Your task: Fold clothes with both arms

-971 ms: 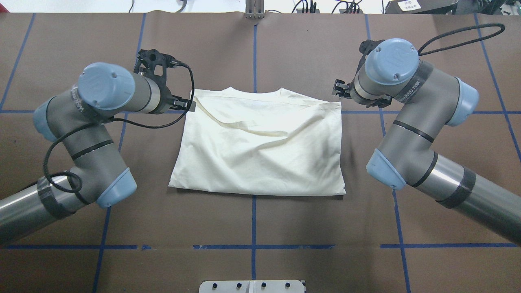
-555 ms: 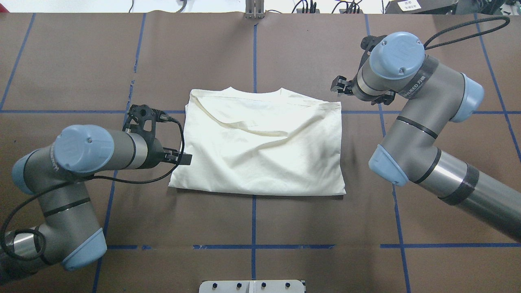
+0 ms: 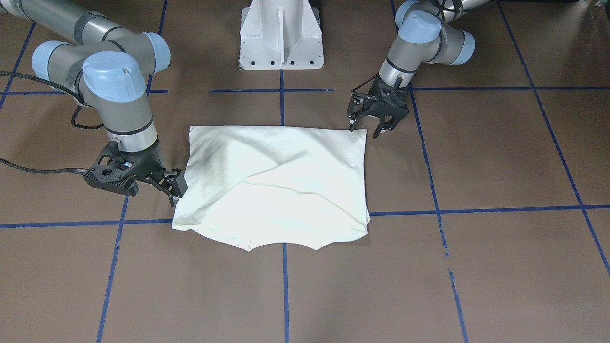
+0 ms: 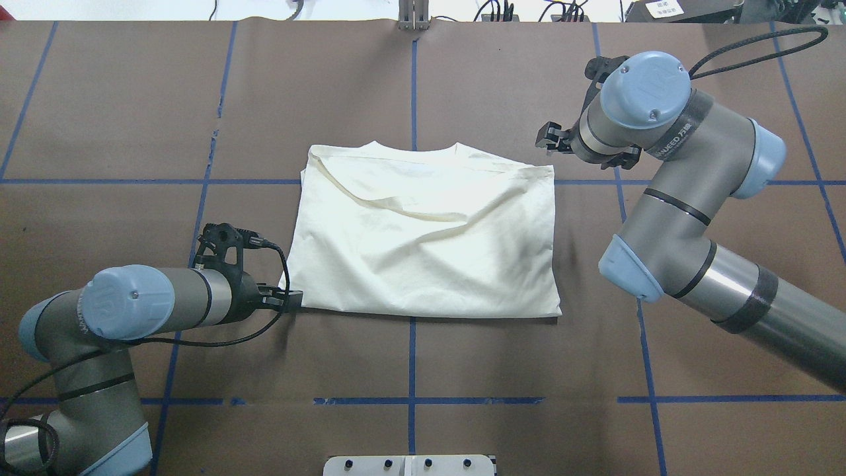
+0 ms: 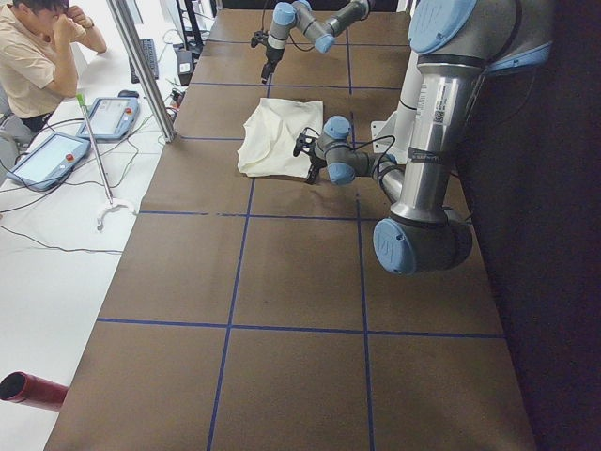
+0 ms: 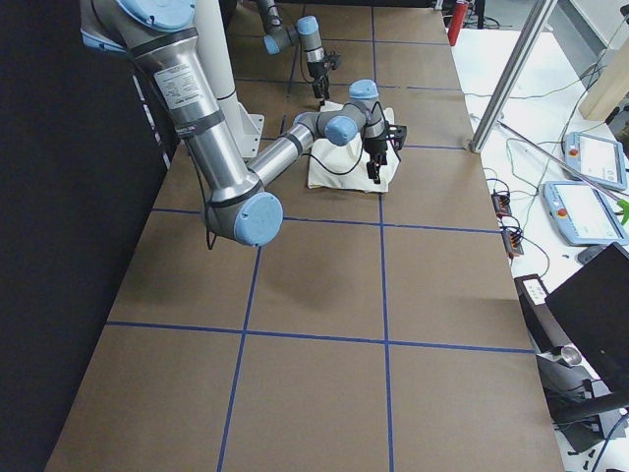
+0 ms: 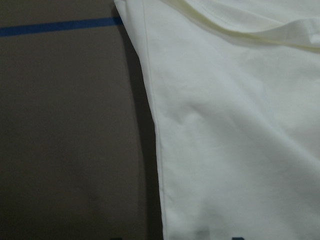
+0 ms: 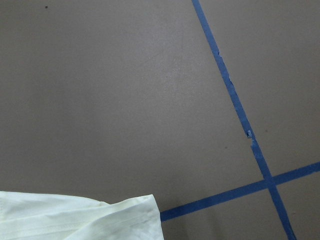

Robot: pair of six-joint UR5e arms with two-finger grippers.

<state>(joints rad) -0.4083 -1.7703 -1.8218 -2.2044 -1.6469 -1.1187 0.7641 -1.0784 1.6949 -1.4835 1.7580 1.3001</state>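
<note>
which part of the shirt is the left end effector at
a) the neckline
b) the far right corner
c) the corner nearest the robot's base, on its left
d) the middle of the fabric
C: in the overhead view the left end effector sits at the corner of the shirt nearest the base, on the left, well away from the neckline at the far edge.

Matt creased cream cloth T-shirt (image 4: pixel 423 244) on smooth matt brown table covering (image 4: pixel 502 86), blue tape lines (image 4: pixel 727 399)
</note>
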